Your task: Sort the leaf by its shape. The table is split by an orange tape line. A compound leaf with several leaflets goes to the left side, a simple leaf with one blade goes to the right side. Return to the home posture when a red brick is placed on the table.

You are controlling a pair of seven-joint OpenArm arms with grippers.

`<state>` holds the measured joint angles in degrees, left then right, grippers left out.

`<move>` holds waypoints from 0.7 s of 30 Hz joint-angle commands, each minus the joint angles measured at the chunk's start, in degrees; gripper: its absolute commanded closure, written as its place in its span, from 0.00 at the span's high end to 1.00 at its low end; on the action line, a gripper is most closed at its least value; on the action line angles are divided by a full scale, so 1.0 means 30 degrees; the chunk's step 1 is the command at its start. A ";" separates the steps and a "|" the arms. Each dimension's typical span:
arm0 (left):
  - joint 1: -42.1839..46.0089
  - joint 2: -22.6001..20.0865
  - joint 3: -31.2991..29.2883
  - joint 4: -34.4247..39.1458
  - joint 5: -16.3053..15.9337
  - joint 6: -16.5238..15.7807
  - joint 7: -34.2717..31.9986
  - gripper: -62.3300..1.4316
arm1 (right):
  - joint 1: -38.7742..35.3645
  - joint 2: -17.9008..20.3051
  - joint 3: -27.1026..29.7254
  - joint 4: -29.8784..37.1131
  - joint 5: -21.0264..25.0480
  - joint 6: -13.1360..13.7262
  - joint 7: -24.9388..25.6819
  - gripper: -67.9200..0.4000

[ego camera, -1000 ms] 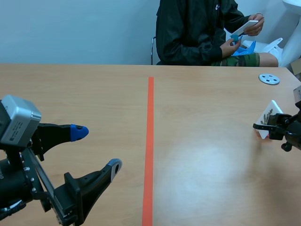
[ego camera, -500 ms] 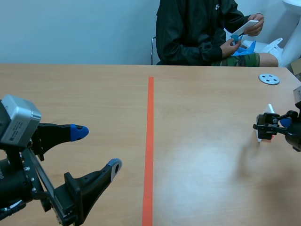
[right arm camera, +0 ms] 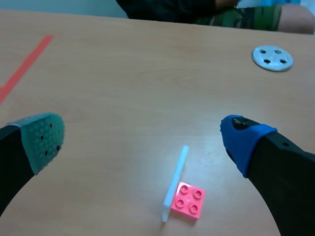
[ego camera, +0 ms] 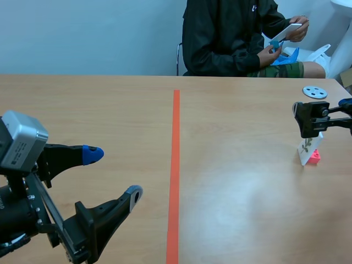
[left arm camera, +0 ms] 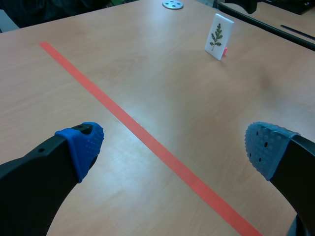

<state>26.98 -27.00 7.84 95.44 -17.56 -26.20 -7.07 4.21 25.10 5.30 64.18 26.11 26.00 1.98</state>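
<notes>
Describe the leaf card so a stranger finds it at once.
Start at the orange tape line splitting the table; look to its right, below the right arm's open tool. A white card stands against a pink brick; unlike the flat grey disc beyond, it shows a many-leaflet sprig.

Item, robot, two units.

- The left arm (ego camera: 33,220) was black and angular, with small screws along its bracket and a silver-grey box housing (ego camera: 22,140) on top.
- The left gripper (ego camera: 113,174) had two thick, tapered black fingers tipped with blue dotted pads (left arm camera: 81,147).
- The right gripper (right arm camera: 142,140) had matching black fingers, with one grey-green pad (right arm camera: 42,140) and one blue pad (right arm camera: 243,140), both dotted.
</notes>
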 commanded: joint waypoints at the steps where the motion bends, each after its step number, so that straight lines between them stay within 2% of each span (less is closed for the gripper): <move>1: -0.0058 -0.0051 -0.0066 0.0066 -0.0189 -0.0022 -0.0270 0.99 | -0.0619 0.0262 0.0313 0.1115 0.0517 0.0291 -0.0233 1.00; 6: -0.0058 -0.0051 -0.0066 0.0066 -0.0189 -0.0022 -0.0270 0.99 | -0.3075 0.0313 0.0357 0.4903 0.1523 0.1392 -0.1880 1.00; 10: -0.0058 -0.0051 -0.0066 0.0066 -0.0189 -0.0022 -0.0270 0.99 | -0.5020 0.0313 0.0350 0.7665 0.2412 0.2142 -0.2521 1.00; 15: -0.0058 -0.0044 -0.0066 0.0066 -0.0189 -0.0015 -0.0270 0.99 | -0.6798 0.0423 -0.0029 0.9952 0.3053 0.2368 -0.3228 1.00; 21: -0.0058 0.0372 -0.0066 0.0066 -0.0189 0.0051 -0.0262 0.99 | -0.7708 0.0474 -0.1523 1.1147 0.3636 0.2441 -0.4124 1.00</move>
<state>26.98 -26.65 7.84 95.44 -17.56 -26.13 -7.07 -19.62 25.58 0.89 97.06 36.25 33.34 -10.83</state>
